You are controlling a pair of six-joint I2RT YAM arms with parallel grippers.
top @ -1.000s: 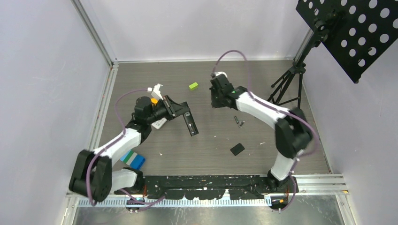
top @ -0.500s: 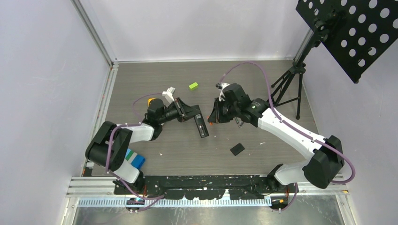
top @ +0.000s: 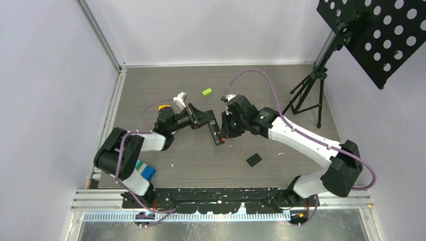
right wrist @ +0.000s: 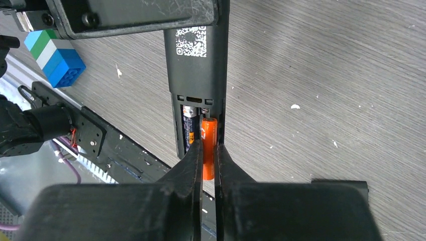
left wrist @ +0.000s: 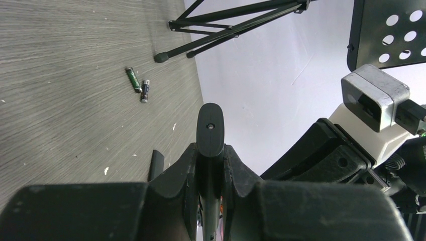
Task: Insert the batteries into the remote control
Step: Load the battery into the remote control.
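Note:
My left gripper (top: 203,120) is shut on the black remote control (top: 215,133), which also shows edge-on in the left wrist view (left wrist: 210,130). In the right wrist view the remote (right wrist: 197,65) lies back up with its battery bay open; one dark battery (right wrist: 190,131) sits in the bay. My right gripper (right wrist: 208,150) is shut on an orange battery (right wrist: 208,145) and holds it at the bay's empty slot. In the top view the right gripper (top: 224,131) is at the remote's near end. Two loose dark batteries (left wrist: 138,84) lie on the table near the tripod.
A black battery cover (top: 254,159) lies on the table near the right arm. A green block (top: 207,92) lies at the back. A blue-green-white block (top: 142,169) sits by the left arm's base. A black tripod (top: 307,88) with a perforated plate stands at the right.
My right gripper has risen and moved toward the front, to the end of the remote, bringing the orange battery to the open bay. The left gripper with the remote has barely moved.

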